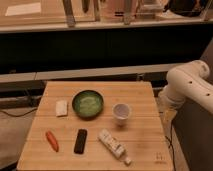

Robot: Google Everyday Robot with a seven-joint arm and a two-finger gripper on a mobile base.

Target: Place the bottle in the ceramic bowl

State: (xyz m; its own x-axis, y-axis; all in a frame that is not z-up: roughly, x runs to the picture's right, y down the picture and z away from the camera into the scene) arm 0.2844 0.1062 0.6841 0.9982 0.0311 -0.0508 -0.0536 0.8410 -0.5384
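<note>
The bottle [112, 143] lies on its side on the wooden table [145, 100], near the front edge right of centre, with its small white cap toward the front right. The ceramic bowl [87, 104], dark green rim and paler green inside, sits at the table's middle back, up and to the left of the bottle. Nothing is in the bowl. Only a white arm segment [189, 86] shows at the right edge, beside the table. My gripper is out of view.
A white cup [121, 112] stands right of the bowl, between it and the arm. A small white block [61, 107] lies left of the bowl. An orange carrot [52, 141] and a flat black bar [80, 141] lie at the front left. A dark shelf runs behind the table.
</note>
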